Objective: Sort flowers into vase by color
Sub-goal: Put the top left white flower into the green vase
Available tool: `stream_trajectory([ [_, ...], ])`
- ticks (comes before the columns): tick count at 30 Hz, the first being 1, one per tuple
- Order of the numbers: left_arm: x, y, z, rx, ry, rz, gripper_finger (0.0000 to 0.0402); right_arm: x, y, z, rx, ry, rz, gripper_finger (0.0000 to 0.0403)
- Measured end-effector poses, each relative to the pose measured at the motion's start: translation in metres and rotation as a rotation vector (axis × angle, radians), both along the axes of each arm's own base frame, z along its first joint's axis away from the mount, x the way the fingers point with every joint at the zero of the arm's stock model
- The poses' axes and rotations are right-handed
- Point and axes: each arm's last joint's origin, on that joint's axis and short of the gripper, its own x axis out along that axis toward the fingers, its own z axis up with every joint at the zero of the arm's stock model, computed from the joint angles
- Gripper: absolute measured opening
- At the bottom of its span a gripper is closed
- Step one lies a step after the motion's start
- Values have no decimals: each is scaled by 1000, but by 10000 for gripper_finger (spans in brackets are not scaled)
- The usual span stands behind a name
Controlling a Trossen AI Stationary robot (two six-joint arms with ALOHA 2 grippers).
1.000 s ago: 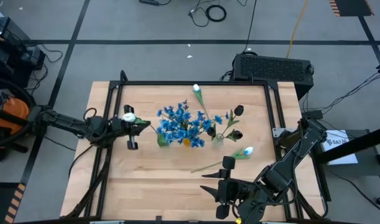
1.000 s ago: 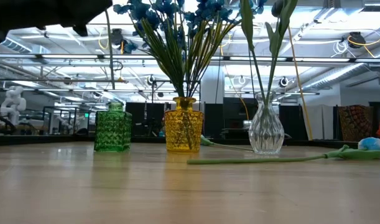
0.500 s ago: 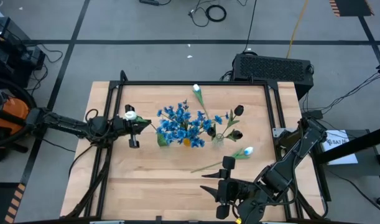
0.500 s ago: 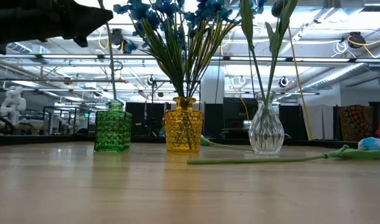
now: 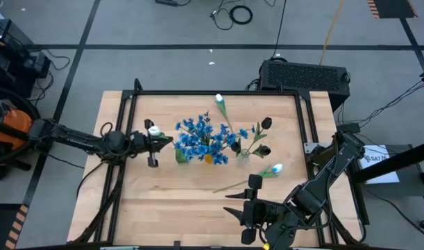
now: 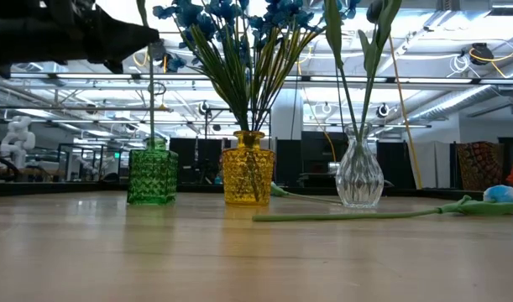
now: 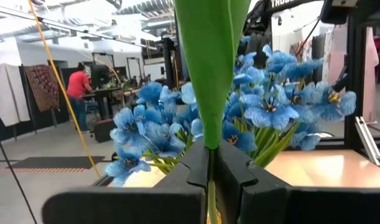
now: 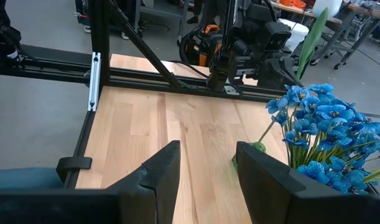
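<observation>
Blue flowers [image 5: 201, 139] are already stood in the yellow vase [image 6: 248, 177]. A white tulip [image 5: 154, 130] is held upright in the clamped left end effector [image 5: 158, 141] over the green vase [image 6: 153, 178]; two tulips [image 5: 276, 169] are left on the tabletop [image 5: 163, 201]. The right end effector [image 8: 205, 171] is parked near, half-open and empty.

Overhead, table-level, two wrist cameras (close).

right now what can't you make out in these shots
- Left claw, shut on the white tulip: its bud is cut off by the low view's top edge, and the left wrist view shows only leaf and stem.
- Green vase: in the high view the blue flowers partly cover it; whether the stem tip has entered its mouth is too small to tell.
- Right claw: open, nothing visibly held.
</observation>
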Motion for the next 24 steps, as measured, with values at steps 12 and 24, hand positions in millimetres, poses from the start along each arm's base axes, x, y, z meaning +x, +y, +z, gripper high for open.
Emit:
stream_trajectory([
  [12,2,0,-3,-13,23,1,12,0,0,0,0,0,0,148],
  [24,3,1,-9,-27,81,61,38,0,0,0,0,0,0,148],
])
